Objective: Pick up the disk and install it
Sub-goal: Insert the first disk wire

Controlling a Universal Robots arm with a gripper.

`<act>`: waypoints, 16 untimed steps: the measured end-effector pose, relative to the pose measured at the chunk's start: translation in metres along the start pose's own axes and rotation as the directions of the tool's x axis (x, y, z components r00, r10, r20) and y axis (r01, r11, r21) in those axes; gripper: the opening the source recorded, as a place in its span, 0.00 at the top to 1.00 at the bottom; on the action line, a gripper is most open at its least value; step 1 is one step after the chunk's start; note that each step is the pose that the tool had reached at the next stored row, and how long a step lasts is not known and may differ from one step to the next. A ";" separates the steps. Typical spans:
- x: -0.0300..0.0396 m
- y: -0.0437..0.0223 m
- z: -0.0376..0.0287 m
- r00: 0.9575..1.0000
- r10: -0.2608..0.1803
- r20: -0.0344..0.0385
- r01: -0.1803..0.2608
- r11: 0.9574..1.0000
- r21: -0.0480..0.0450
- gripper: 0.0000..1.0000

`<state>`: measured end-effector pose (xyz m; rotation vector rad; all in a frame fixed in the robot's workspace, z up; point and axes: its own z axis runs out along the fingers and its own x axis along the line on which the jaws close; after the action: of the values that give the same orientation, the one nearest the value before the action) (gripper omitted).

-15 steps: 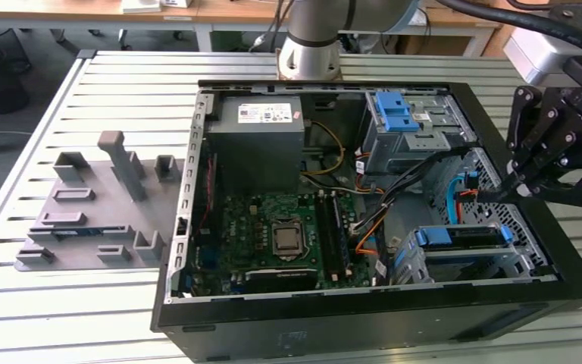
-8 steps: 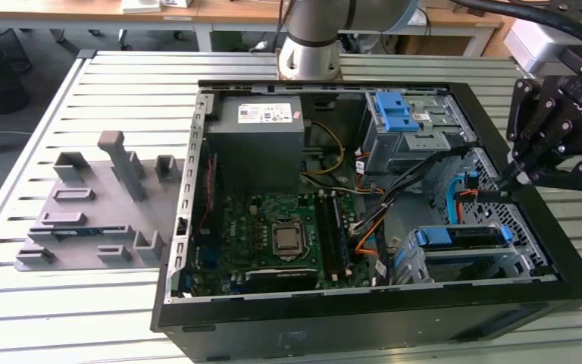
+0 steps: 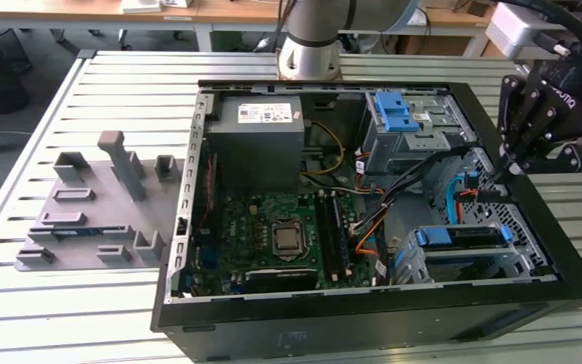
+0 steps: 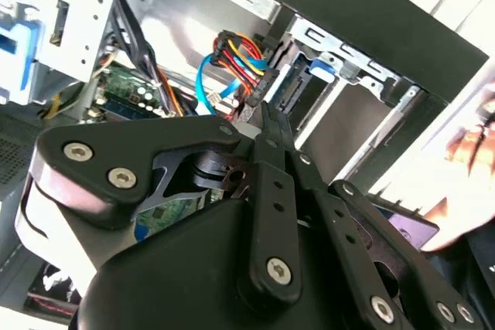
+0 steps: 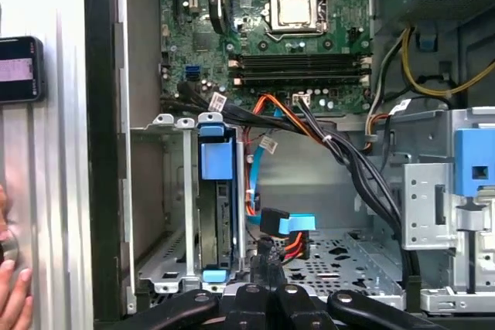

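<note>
The disk [image 3: 460, 237] is seen seated on edge in the drive cage [image 3: 518, 262] at the near corner of the open computer case [image 3: 372, 303], toward the exterior view's right; its blue carrier frame and a strip of dark body are shown there and in the first wrist view [image 5: 216, 214]. A vacant slot is left beside it in the cage. On the slatted surface [image 3: 79, 296], at about nine o'clock of the case, a grey fixture block [image 3: 94, 212] is placed close by. Inside the case, the motherboard [image 3: 270, 235] lies at about nine o'clock of the disk. The space near the cage is crossed by orange and blue cables [image 3: 463, 189]. The gripper [image 3: 503, 171] is held above the cables, at about one o'clock of the disk, its fingers brought together with nothing held [image 4: 267, 125].
</note>
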<state>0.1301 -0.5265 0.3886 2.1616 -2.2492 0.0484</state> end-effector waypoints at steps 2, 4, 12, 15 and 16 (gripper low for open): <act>-0.0008 0.0000 0.0026 1.000 0.000 -0.011 0.000 1.000 0.001 0.89; -0.0010 -0.0003 0.0062 1.000 0.000 -0.012 0.000 1.000 0.001 0.89; -0.0012 -0.0006 0.0097 1.000 0.000 -0.012 0.000 1.000 0.001 0.89; -0.0013 -0.0006 0.0103 1.000 0.000 -0.012 0.000 1.000 0.002 0.89; -0.0014 -0.0006 0.0106 1.000 0.000 -0.013 0.000 1.000 0.003 0.89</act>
<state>0.1309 -0.5255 0.3779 2.1563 -2.2434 0.0654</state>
